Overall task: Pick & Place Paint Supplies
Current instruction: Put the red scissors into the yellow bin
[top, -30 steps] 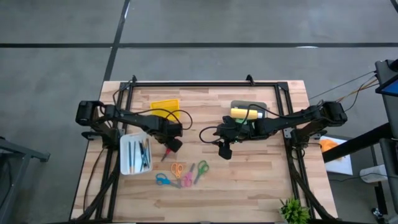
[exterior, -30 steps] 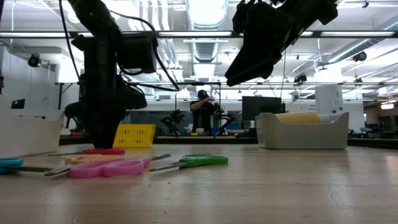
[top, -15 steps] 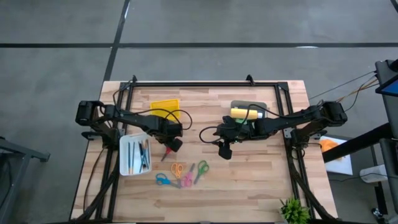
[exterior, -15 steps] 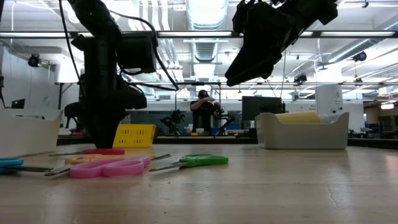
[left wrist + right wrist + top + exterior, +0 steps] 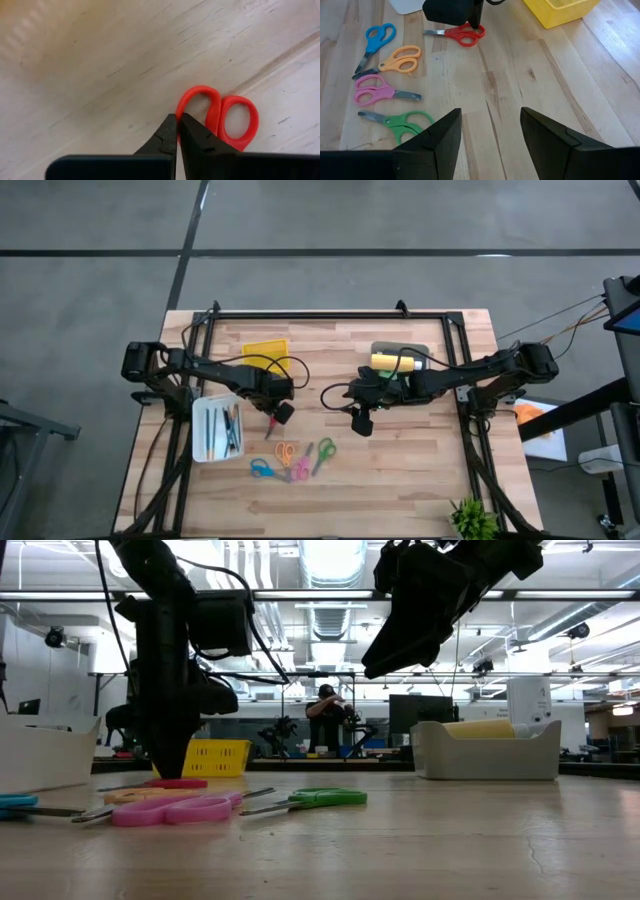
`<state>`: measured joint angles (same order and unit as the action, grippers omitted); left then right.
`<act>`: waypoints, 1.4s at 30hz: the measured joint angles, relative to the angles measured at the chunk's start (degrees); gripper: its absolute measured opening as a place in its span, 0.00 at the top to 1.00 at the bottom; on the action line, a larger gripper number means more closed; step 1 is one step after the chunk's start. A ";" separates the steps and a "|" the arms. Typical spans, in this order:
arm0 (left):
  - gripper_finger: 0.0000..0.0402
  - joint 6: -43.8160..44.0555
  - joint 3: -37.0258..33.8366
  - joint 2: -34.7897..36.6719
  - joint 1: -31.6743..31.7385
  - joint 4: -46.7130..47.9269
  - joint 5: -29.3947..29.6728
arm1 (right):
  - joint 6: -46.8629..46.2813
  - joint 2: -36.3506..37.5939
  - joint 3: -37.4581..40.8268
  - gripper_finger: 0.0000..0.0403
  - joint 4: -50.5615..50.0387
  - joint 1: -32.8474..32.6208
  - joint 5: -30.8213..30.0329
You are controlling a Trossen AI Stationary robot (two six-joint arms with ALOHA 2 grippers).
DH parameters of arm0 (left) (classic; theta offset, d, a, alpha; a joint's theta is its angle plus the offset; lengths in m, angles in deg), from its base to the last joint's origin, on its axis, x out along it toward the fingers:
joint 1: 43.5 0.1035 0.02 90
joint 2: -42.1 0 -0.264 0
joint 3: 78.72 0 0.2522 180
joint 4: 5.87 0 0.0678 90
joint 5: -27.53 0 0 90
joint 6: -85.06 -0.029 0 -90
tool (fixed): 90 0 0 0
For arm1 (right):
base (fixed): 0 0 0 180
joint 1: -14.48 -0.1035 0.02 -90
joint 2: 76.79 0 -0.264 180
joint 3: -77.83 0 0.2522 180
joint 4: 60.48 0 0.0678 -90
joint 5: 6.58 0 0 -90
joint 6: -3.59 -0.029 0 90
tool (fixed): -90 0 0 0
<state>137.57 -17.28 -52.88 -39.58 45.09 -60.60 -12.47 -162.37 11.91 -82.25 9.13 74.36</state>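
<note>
Red scissors (image 5: 235, 117) lie flat on the wooden table (image 5: 400, 470); my left gripper (image 5: 178, 120) stands over their handle end, pointing down and shut on them. My right gripper (image 5: 490, 125) hangs open above the table's middle, touching nothing. A yellow paint bottle (image 5: 392, 361) lies in a grey bin (image 5: 420, 350) at the far right. Thin pens and brushes (image 5: 232, 428) lie in a white tray (image 5: 205, 430) at the left. My left gripper has the outer rim of one handle loop (image 5: 181, 106) of the red scissors between its two fingertips, one finger outside the loop and one over its hole. The fingers come from above, pointing down. The scissors lie flat on the table (image 5: 462, 34).
Orange (image 5: 400, 57), blue (image 5: 375, 40), pink (image 5: 375, 92) and green scissors (image 5: 405, 122) lie in a group near the front of the table. A yellow basket (image 5: 265, 352) stands behind my left gripper. A small plant (image 5: 472, 518) is at the near right corner.
My left gripper has shut over the red scissors' handle without otherwise moving. The red handle has slid a little along the table as the fingers came together. My right arm has kept still.
</note>
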 joint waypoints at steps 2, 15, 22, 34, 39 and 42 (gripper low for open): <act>0.98 0.00 -0.01 0.00 0.00 0.01 0.00 | 0.00 0.00 0.00 0.50 0.00 -0.02 0.01; 0.98 -4.13 2.30 0.80 0.25 0.35 0.84 | 0.02 0.00 0.00 0.50 0.00 -0.01 0.00; 0.98 -7.20 4.44 1.29 0.66 3.76 0.46 | 0.00 0.00 0.00 0.50 0.00 -0.01 0.00; 0.98 -28.84 18.53 2.25 6.32 22.81 6.22 | 0.00 0.00 0.00 0.50 0.00 -0.02 0.00; 0.98 -39.90 25.15 2.27 11.88 26.89 11.40 | 0.00 0.00 0.00 0.50 0.02 -0.01 0.00; 0.98 -50.32 27.77 2.27 15.75 26.43 11.89 | 0.00 0.00 0.00 0.50 0.02 -0.01 0.01</act>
<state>87.25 10.48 -50.61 -23.83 71.52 -48.71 -12.47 -162.37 11.91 -82.23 9.12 74.37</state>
